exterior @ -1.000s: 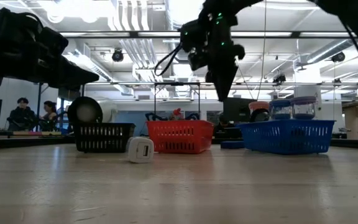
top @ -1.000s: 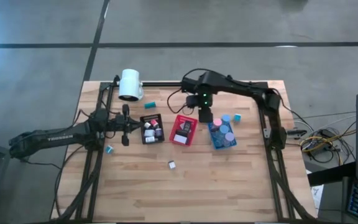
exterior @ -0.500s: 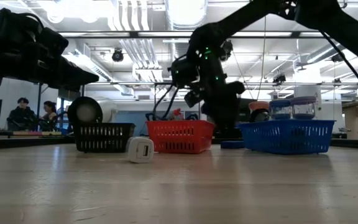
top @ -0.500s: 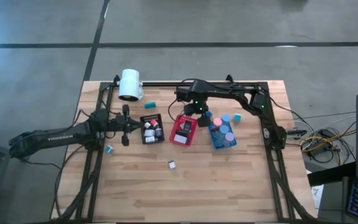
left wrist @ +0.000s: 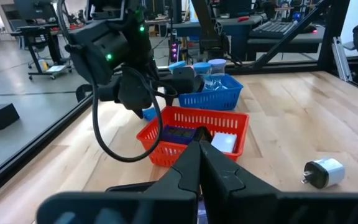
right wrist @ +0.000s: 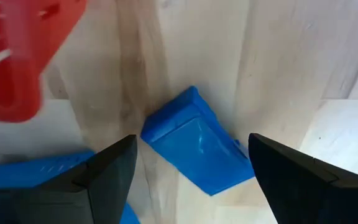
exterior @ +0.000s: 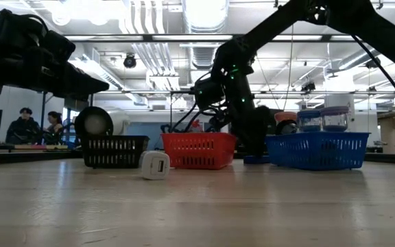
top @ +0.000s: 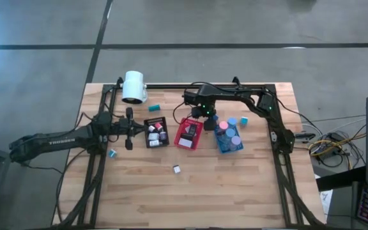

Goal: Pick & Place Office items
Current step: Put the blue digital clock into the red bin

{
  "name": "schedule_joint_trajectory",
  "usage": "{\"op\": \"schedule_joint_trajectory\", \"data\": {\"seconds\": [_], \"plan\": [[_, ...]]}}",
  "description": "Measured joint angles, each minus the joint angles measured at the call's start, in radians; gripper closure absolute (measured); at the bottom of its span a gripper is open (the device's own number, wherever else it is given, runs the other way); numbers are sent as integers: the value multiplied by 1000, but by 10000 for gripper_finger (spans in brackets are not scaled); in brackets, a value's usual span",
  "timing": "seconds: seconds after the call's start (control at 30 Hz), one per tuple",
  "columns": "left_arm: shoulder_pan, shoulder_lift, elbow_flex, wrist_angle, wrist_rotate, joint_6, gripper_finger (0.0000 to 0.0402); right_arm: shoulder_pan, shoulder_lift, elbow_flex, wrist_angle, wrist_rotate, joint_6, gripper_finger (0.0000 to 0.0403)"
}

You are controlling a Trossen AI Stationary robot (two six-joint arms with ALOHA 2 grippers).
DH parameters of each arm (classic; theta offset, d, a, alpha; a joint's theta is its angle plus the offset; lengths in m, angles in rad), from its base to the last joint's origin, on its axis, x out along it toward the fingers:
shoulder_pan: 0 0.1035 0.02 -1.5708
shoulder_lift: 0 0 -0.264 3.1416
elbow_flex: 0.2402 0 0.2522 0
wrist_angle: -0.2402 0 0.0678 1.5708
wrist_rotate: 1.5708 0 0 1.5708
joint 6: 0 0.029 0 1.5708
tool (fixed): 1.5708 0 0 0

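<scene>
You have most office items binned, but beside the red tray point(top: 189, 133) your right end effector point(top: 209, 122) stands released over a blue block point(right wrist: 197, 148), while the white plug point(top: 177, 169) and teal pieces wait on the tabletop point(top: 235, 185), left end effector point(top: 130, 128) clenched empty.

Left arm: stretched out level, waiting.
Left pincer point(left wrist: 199, 163): fingers pressed together.
Right arm: bent, reaching down.
Right pincer point(right wrist: 191, 163): fingers spread wide, nothing gripped.

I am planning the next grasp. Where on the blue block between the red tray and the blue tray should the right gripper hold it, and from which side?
From above. The blue block lies flat on the wood, centred between the open fingers of the right gripper. Grip its two long side faces; they look flat and parallel.
</scene>
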Motion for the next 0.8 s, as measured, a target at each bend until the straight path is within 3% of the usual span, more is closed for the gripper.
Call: {"op": "schedule_joint_trajectory", "data": {"seconds": [0.27,0.37,0.8], "plan": [[0,0,0,0,0,0,388,6,7,-11,38,10,-8,107],[0,0,0,0,0,0,387,9,7,-18,61,66,-4,117],[0,0,0,0,0,1,389,10,4,-42,75,75,-11,253]]}}
